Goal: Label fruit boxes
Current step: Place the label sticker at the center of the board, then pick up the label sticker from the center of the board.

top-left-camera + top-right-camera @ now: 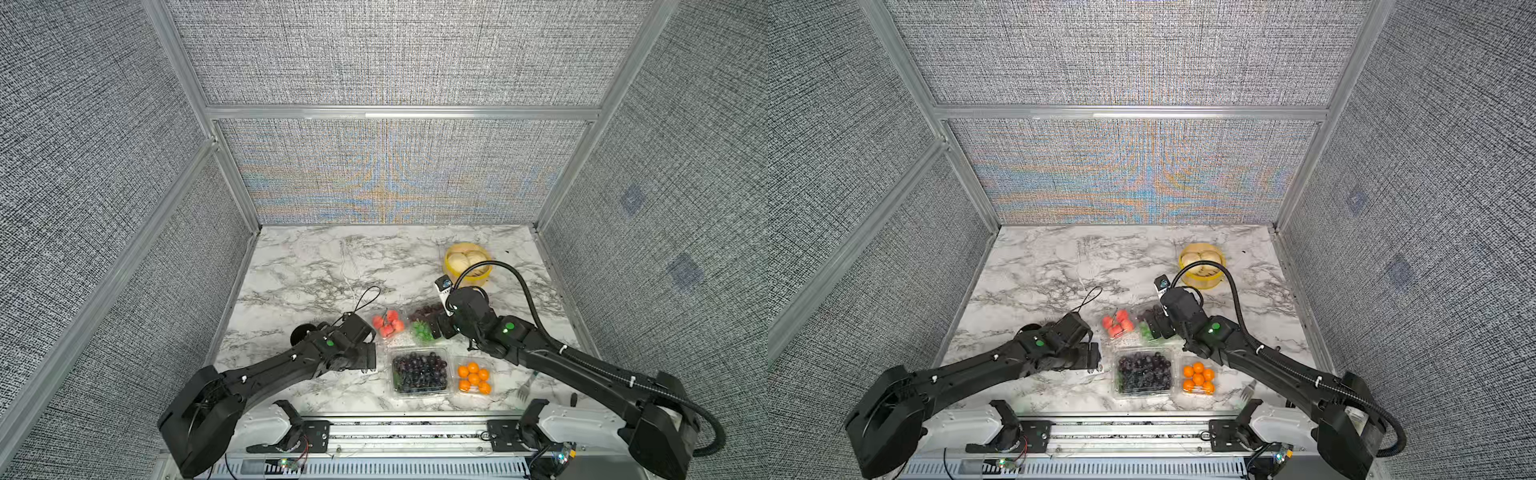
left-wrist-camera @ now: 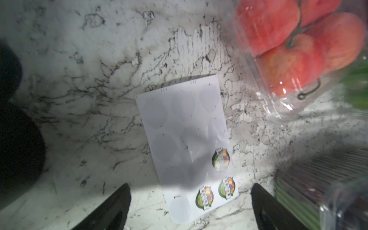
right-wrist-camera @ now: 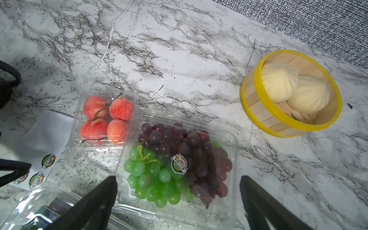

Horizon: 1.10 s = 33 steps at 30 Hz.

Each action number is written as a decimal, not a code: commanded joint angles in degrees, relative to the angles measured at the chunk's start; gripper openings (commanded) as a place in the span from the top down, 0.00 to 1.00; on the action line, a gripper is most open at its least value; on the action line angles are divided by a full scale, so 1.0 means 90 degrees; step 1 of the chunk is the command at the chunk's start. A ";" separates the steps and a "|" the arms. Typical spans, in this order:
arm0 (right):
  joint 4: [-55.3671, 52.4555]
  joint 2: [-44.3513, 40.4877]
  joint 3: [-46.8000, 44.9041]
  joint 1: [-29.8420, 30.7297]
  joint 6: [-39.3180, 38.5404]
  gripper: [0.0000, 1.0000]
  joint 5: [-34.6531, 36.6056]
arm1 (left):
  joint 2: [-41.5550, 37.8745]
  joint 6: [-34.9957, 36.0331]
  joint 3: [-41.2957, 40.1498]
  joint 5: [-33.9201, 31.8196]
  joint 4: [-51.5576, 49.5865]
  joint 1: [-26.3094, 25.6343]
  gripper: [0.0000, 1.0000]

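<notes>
Right wrist view: the right gripper (image 3: 177, 180) hangs wide open, holding nothing, over the purple-and-green grape box (image 3: 236, 151), whose lid carries a round sticker (image 3: 179, 163). The red fruit box (image 3: 105, 119) sits just beside it. The left gripper (image 2: 190, 187), equally wide and empty, hovers above the sticker sheet (image 2: 185, 139). The dark grape box (image 1: 419, 372) and orange box (image 1: 473, 377) lie near the front edge of the desk (image 1: 324, 266); a yellow-rimmed basket of buns stands toward the back wall (image 1: 395, 174).

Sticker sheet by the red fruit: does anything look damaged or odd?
Yes. The sheet is creased and puckered near its middle. Most round spots are bare; only three stickers are on it, at one end.
</notes>
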 commanded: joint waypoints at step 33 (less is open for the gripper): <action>0.0609 -0.0844 -0.0601 -0.0011 -0.0122 0.01 -0.0738 | 0.1784 -0.0915 0.0199 -0.0806 -0.0342 -0.0522 0.31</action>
